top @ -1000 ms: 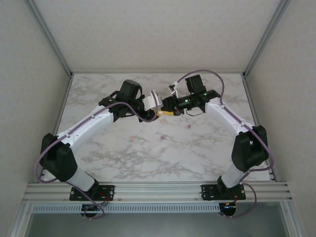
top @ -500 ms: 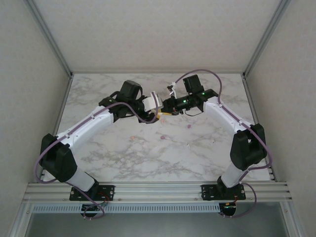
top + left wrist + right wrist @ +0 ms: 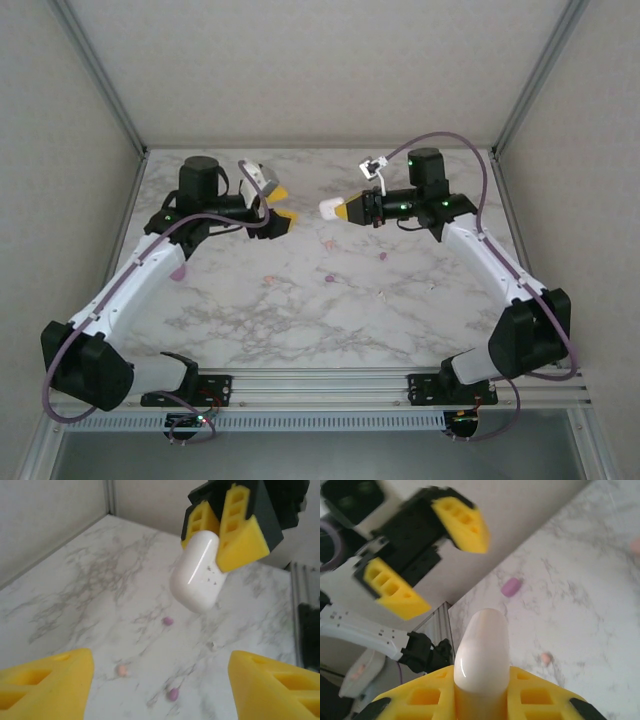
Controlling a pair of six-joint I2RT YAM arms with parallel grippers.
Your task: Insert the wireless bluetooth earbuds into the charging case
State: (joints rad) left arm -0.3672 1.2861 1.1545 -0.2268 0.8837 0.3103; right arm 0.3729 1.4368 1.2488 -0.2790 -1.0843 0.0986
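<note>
Item: tiny bead-sized bits, purple, peach-pink and whitish. Lay loose and well apart on the white marbled counter (image 3: 240,320), none inside any case.

Glossy white pill-shaped charging case (image 3: 197,575): hung in the air above the counter, lid apparently shut, clenched at one end by the right jaws.

Left jaws: spread wide, grasping nothing, facing the case across a clear gap.

Progress, judged early: case lifted off the counter but not opened, and no earbud in view.

Left to do, by the look of it: open the lid, gather the earbuds, seat each in its well.
</note>
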